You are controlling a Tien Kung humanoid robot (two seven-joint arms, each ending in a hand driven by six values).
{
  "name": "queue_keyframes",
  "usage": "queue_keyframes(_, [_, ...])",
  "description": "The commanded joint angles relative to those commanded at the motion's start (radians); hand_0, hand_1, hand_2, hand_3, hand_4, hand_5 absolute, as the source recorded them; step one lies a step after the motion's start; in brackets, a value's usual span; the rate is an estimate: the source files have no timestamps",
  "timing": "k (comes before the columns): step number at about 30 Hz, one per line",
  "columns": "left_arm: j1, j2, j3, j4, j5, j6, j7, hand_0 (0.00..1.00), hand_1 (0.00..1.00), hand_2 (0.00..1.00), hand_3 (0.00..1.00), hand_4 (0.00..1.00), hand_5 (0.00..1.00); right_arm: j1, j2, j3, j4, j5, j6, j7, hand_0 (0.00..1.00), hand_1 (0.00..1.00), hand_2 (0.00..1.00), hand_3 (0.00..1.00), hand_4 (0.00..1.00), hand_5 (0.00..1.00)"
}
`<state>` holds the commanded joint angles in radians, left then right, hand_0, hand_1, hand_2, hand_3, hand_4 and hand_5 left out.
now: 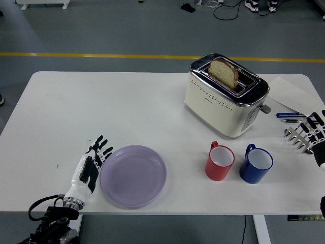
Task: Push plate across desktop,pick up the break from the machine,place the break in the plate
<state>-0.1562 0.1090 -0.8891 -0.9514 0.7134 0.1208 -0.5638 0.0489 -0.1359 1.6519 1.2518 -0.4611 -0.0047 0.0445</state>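
A lilac plate [133, 176] lies near the table's front edge, left of centre. My left hand [91, 161] rests flat against the plate's left rim, fingers straight and spread, holding nothing. A slice of bread [224, 72] stands up out of the slot of the cream and chrome toaster [226, 95] at the back right. My right hand [306, 133] hovers at the far right edge, fingers spread, empty, well apart from the toaster.
A red mug [220, 161] and a blue mug [256, 163] stand side by side in front of the toaster, right of the plate. Pens [290, 118] and a paper sheet [288, 94] lie at the right edge.
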Motion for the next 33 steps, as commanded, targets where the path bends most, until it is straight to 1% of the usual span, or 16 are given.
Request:
queue_keyframes(5, [-0.020, -0.002, 0.019, 0.011, -0.006, -0.005, 0.003, 0.834, 0.857, 0.955, 0.982, 0.475, 0.998, 0.001, 0.000, 0.000, 0.000, 0.000, 0.000, 0.000, 0.672, 0.618, 0.638, 0.616, 0.420, 0.455])
queue_keyframes(9, [-0.029, -0.004, 0.033, 0.011, -0.009, -0.018, 0.011, 0.834, 0.854, 0.952, 0.980, 0.476, 0.998, 0.001, 0.000, 0.000, 0.000, 0.000, 0.000, 0.000, 0.672, 0.618, 0.637, 0.616, 0.421, 0.458])
queue_keyframes(13, [-0.032, -0.002, 0.043, 0.007, -0.014, -0.032, 0.021, 0.830, 0.849, 0.942, 0.977, 0.474, 0.998, 0.001, 0.000, 0.000, -0.001, 0.000, 0.000, 0.000, 0.671, 0.617, 0.637, 0.616, 0.420, 0.458])
queue_keyframes(23, [-0.039, -0.003, 0.046, -0.003, -0.014, -0.043, 0.025, 0.827, 0.846, 0.937, 0.971, 0.474, 0.998, 0.002, 0.002, -0.003, -0.004, 0.000, 0.000, 0.001, 0.671, 0.617, 0.637, 0.616, 0.420, 0.457])
queue_keyframes(27, [-0.035, -0.004, 0.029, -0.010, -0.002, -0.029, 0.023, 0.826, 0.845, 0.935, 0.969, 0.475, 0.998, 0.004, 0.002, -0.003, -0.003, -0.001, 0.001, 0.001, 0.670, 0.616, 0.635, 0.615, 0.420, 0.457])
queue_keyframes(28, [-0.029, -0.007, 0.009, -0.017, 0.010, -0.015, 0.020, 0.826, 0.845, 0.935, 0.969, 0.475, 0.998, 0.003, 0.001, -0.003, -0.001, -0.004, 0.000, 0.001, 0.670, 0.616, 0.635, 0.615, 0.420, 0.457])
queue_keyframes(29, [-0.026, -0.008, 0.002, -0.019, 0.014, -0.010, 0.018, 0.826, 0.845, 0.935, 0.969, 0.475, 0.998, 0.003, 0.001, -0.003, -0.001, -0.005, -0.001, 0.001, 0.670, 0.616, 0.635, 0.615, 0.420, 0.457])
queue_keyframes(31, [-0.016, -0.012, -0.031, -0.034, 0.043, 0.019, 0.015, 0.817, 0.842, 0.927, 0.958, 0.475, 0.998, 0.002, -0.002, -0.003, 0.003, -0.016, -0.003, 0.001, 0.670, 0.617, 0.635, 0.616, 0.421, 0.455])
queue_keyframes(32, [-0.005, -0.015, -0.060, -0.052, 0.076, 0.048, 0.015, 0.817, 0.842, 0.927, 0.958, 0.475, 0.998, 0.003, -0.007, -0.002, 0.008, -0.041, -0.009, 0.003, 0.670, 0.617, 0.635, 0.616, 0.421, 0.455])
queue_keyframes(33, [-0.002, -0.016, -0.070, -0.057, 0.091, 0.058, 0.015, 0.817, 0.842, 0.927, 0.958, 0.475, 0.998, 0.003, -0.008, -0.002, 0.009, -0.048, -0.010, 0.004, 0.670, 0.617, 0.635, 0.616, 0.421, 0.455])
